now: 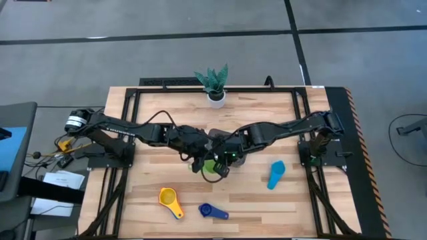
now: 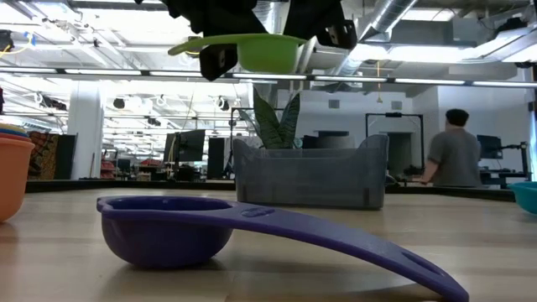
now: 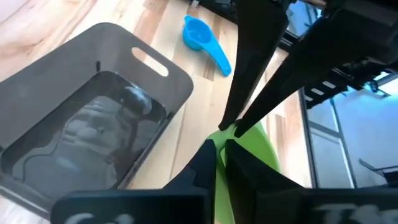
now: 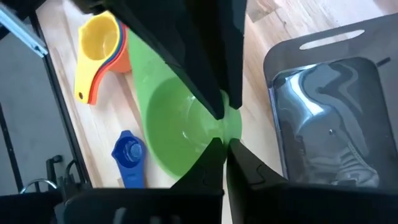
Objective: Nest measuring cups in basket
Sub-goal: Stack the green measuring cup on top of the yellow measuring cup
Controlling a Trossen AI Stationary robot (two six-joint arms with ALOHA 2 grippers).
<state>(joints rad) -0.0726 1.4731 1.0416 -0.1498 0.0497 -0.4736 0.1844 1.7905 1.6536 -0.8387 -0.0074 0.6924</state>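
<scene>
Two dark robot arms are meeting over the middle of a wooden table (image 1: 293, 200), both gripping one green measuring cup (image 1: 211, 166). The left tool (image 3: 219, 149) is pinching the cup's rim between nearly closed fingers, and the right tool (image 4: 221, 135) is clamping the same rim from the opposite side — the two sets of fingertips are almost touching. In the low view the green cup is hanging upright in the air, clear of the table and above the basket (image 2: 310, 174). The basket, a dark grey translucent tray, is sitting just beside the held cup with no cups inside it. A stack of nested cups with the yellow cup (image 1: 168, 198) on top is lying near the table's front edge, a dark blue cup (image 1: 212, 211) is lying near it, and a light blue cup (image 1: 275, 175) is resting toward the right — well apart from the others. A white pot with a green plant (image 1: 214, 83) is standing at the far edge.
</scene>
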